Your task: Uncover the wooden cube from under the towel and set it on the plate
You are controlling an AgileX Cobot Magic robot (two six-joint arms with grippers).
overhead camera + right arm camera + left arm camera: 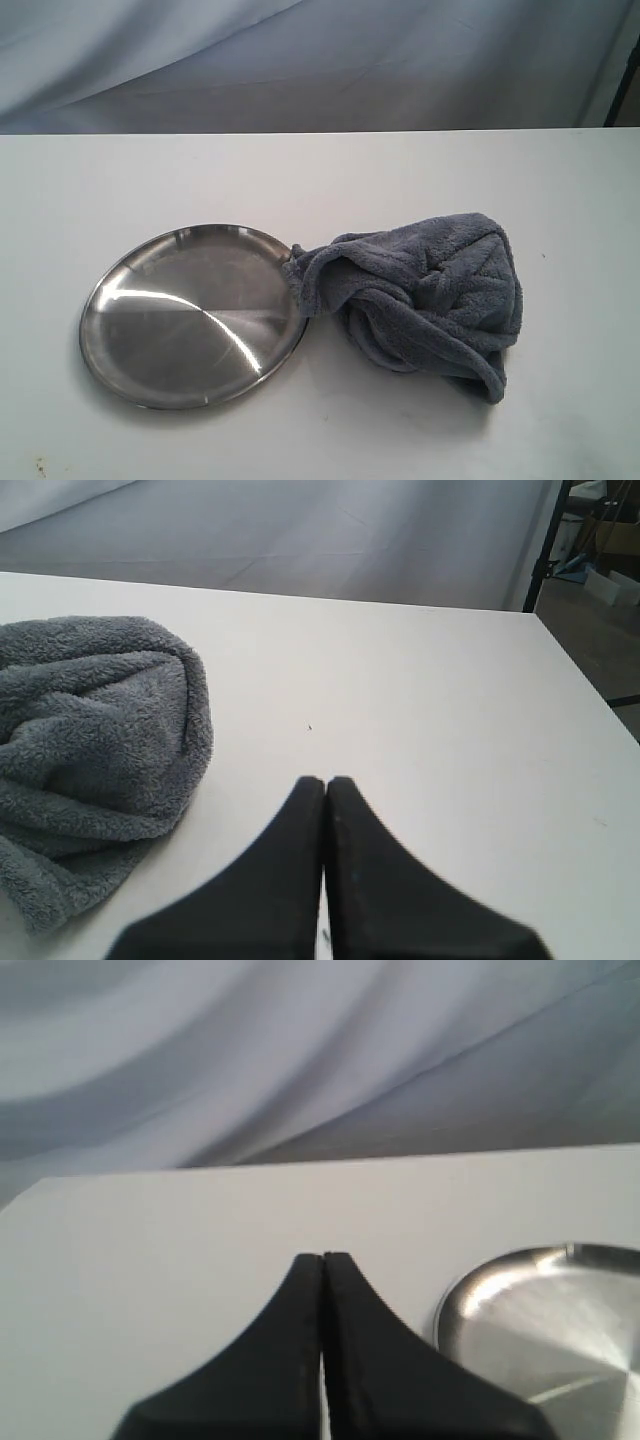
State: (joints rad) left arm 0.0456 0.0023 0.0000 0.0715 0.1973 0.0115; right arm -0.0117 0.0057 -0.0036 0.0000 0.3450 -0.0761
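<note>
Grey-blue towel (425, 295) sits bunched on the white worktop (320, 180), touching the rim of the steel plate (190, 315) on its right side; left claw (322, 1260) and right claw (325, 785) are pressed closed, empty.

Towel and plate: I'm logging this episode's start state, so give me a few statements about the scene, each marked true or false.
1. In the exterior view, the towel lies bunched on the table to the right of the plate. True.
2. The wooden cube sits on the plate. False: the plate is bare, and no wooden cube shows in any view.
3. The left gripper is open. False: its jaws are pressed together, holding nothing.
4. The right gripper is shut and apart from the towel. True.
</note>
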